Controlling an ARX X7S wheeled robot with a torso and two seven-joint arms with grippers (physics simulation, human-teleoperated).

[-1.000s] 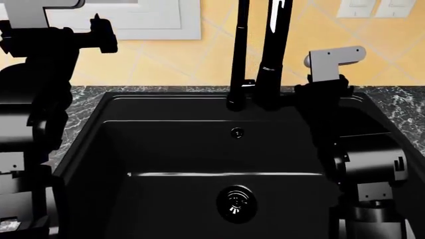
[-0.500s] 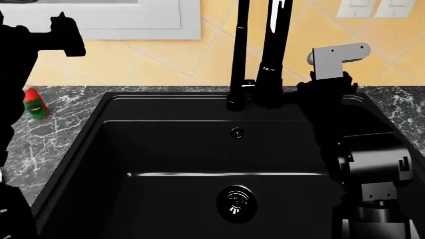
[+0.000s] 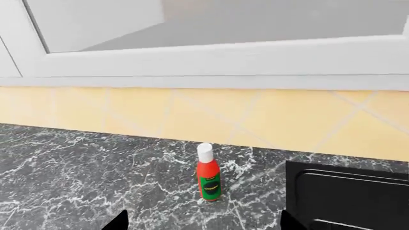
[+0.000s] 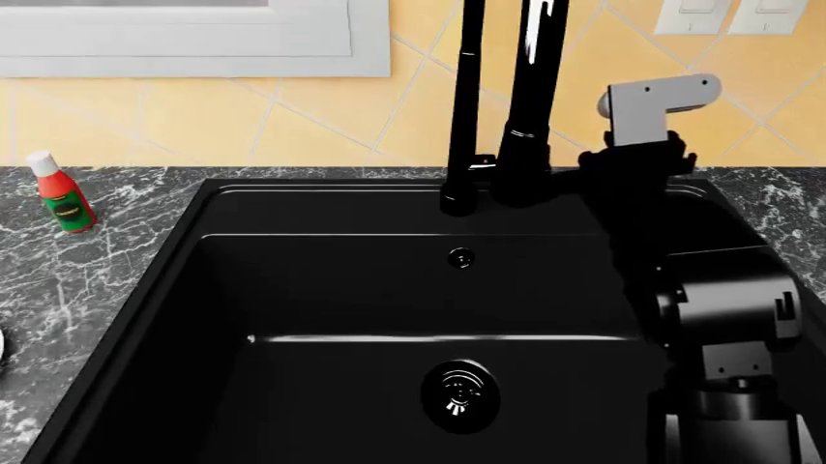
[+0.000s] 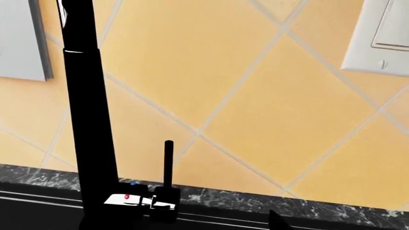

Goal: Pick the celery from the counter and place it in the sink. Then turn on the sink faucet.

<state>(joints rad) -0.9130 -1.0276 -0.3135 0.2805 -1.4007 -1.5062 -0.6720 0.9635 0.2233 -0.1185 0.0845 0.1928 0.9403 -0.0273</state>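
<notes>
No celery shows in any view. The matte-black sink (image 4: 193,290) fills the head view, with its round drain (image 4: 459,391) and small overflow hole (image 4: 461,257). The tall black sink faucet (image 4: 529,106) stands at the basin's back rim. My right gripper (image 4: 587,184) hovers just right of the faucet base; in the right wrist view (image 5: 191,225) it faces the faucet tube (image 5: 89,120) and its upright lever (image 5: 168,163), jaws apart and empty. My left gripper (image 3: 203,225) is open and empty above the dark marble counter (image 3: 76,182), out of the head view.
A red bottle with a green label (image 4: 62,193) stands on the counter left of the sink, also in the left wrist view (image 3: 208,175). A white plate edge (image 4: 3,343) shows at far left. Yellow tiled wall, a window frame (image 4: 193,48) and switch plates (image 4: 729,14) lie behind.
My left arm has swung out of the head view to the left, uncovering the red bottle and the counter. My right arm has barely moved.
</notes>
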